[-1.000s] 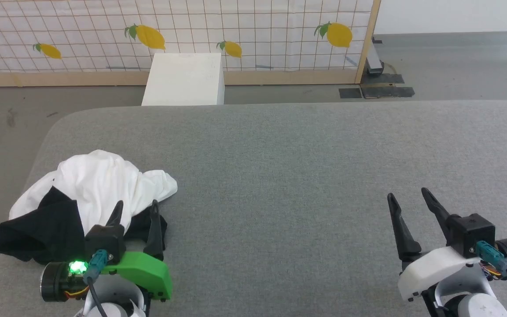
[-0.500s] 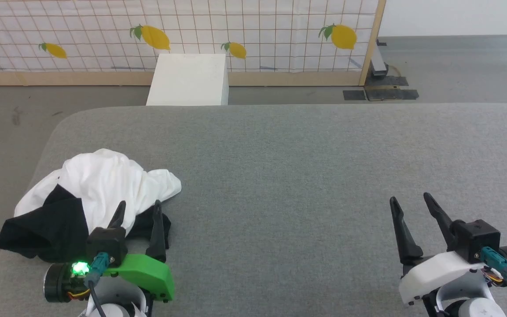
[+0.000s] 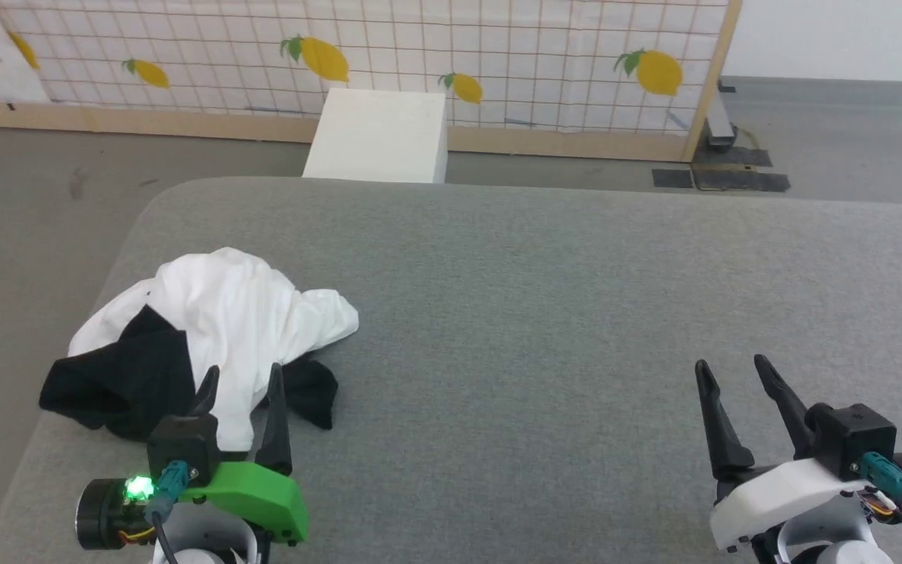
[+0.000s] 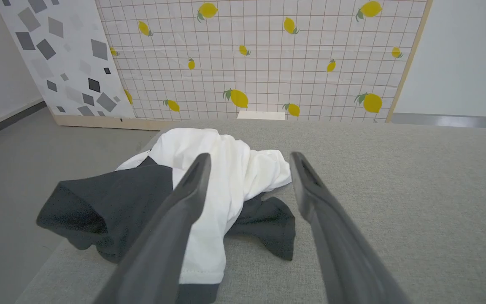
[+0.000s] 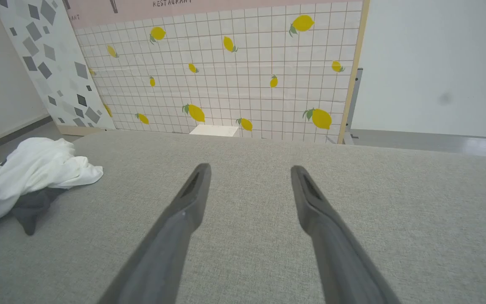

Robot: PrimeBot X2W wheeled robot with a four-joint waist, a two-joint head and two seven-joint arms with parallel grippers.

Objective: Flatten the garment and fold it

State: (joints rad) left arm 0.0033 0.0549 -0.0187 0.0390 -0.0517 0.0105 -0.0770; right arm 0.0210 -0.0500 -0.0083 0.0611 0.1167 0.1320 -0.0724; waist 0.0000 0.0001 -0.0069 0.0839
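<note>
Garment (image 3: 239,313) crumpled on surface (image 3: 537,298) — prob. soft, light, floppy. Left gripper (image 3: 243,368) & right gripper (image 3: 731,362): fingers spread, empty. Pinch white hem (image 4: 203,276).

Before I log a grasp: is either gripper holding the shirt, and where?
Nothing is held: the left gripper and right gripper are open, and the garment lies crumpled, ungripped.

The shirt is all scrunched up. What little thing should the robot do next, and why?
Probably ease the left jaws forward and down to pinch the near edge of the shirt. It lies crumpled right in front of those open jaws, nothing gripped yet; the right jaws are far off over bare table.
</note>
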